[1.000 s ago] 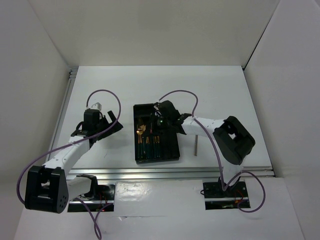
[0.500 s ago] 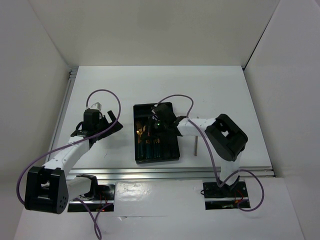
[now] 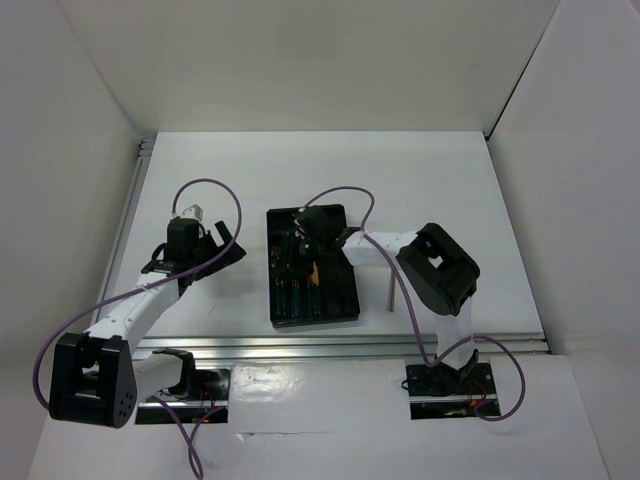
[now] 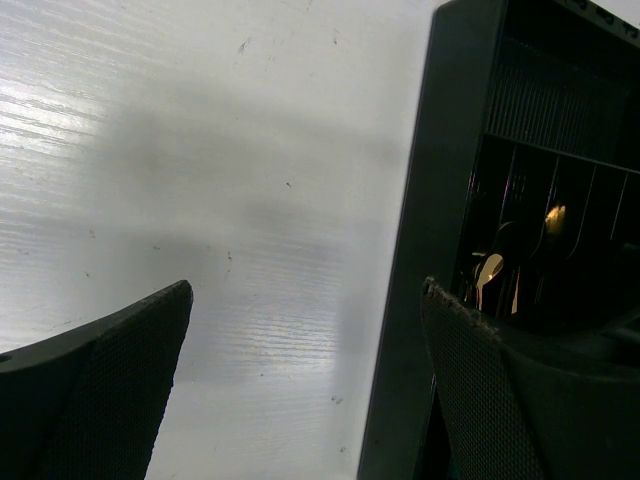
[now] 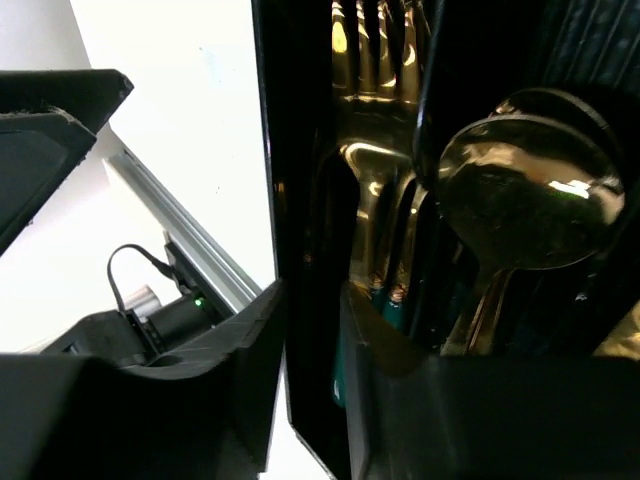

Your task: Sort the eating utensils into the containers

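Note:
The black tray [image 3: 345,300] lies mid-table with gold-headed, teal-handled utensils [image 3: 300,290] in its compartments. In the right wrist view, gold forks [image 5: 375,60] and spoons [image 5: 525,200] lie in neighbouring compartments. My right gripper [image 3: 300,240] reaches across the tray's far left part. Its jaws are nearly together [image 5: 312,330] over the inside of the tray, near its left wall [image 5: 295,200]. My left gripper [image 3: 228,250] is open and empty over bare table just left of the tray [image 4: 420,250], its jaws [image 4: 305,290] wide apart. The grey stick [image 3: 392,290] lies on the table right of the tray.
White walls enclose the table on three sides. A metal rail [image 3: 340,345] runs along the near edge. The right arm's forearm passes over the stick. Purple cables loop over both arms.
My right gripper has moved slightly left and down over the tray's left part, and the elbow followed. The left arm and the tray have not moved.

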{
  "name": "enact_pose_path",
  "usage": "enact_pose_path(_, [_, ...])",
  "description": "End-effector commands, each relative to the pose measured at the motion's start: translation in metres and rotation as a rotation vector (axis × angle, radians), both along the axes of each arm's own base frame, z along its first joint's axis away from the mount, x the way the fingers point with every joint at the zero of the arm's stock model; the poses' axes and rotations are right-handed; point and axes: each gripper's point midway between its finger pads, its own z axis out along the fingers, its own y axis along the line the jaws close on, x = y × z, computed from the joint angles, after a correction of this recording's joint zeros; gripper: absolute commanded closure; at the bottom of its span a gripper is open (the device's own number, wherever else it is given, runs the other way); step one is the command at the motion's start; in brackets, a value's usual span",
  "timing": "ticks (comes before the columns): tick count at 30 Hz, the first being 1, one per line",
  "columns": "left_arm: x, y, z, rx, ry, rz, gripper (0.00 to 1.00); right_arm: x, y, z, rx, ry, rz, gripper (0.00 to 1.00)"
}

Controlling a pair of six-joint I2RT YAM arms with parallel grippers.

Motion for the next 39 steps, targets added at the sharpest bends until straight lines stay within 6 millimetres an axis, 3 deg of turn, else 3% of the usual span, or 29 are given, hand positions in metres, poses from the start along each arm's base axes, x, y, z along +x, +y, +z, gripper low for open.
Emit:
enact_pose_path(1, [0.008, 0.002, 0.014, 0.008, -0.053, 0.001, 0.00, -0.002, 0.006, 0.006, -0.014, -0.015, 0.021, 0.61])
enact_pose_path(3, [0.008, 0.002, 0.014, 0.008, -0.053, 0.001, 0.00, -0.001, 0.002, 0.010, -0.040, -0.034, 0.024, 0.54])
enact_pose_path(8, [0.008, 0.002, 0.014, 0.008, -0.053, 0.001, 0.00, 0.006, -0.006, 0.035, -0.073, -0.113, 0.016, 0.53])
enact_pose_path(11, [0.010, 0.002, 0.016, 0.007, -0.062, 0.001, 0.00, 0.014, -0.016, 0.063, -0.097, -0.214, 0.002, 0.48])
enact_pose_path(15, [0.007, 0.002, 0.012, 0.008, -0.051, 0.001, 0.00, 0.032, -0.044, 0.111, -0.112, -0.386, -0.051, 0.37])
enact_pose_path(16, [0.007, 0.002, 0.012, 0.008, -0.051, 0.001, 0.00, 0.039, -0.054, 0.113, -0.152, -0.443, -0.077, 0.35])
enact_pose_path(22, [0.009, -0.001, 0.013, -0.016, -0.070, -0.016, 0.00, 0.076, -0.152, 0.097, -0.375, -0.437, -0.323, 0.32])
enact_pose_path(27, [0.007, -0.004, 0.012, -0.024, -0.070, -0.038, 0.00, 0.079, -0.223, 0.079, -0.488, -0.389, -0.464, 0.32])
enact_pose_path(33, [0.008, -0.008, 0.012, -0.037, -0.073, -0.053, 0.00, 0.071, -0.264, 0.056, -0.559, -0.319, -0.542, 0.32])
enact_pose_path(39, [0.010, -0.008, 0.013, -0.037, -0.082, -0.053, 0.00, 0.064, -0.290, 0.034, -0.574, -0.237, -0.569, 0.32])
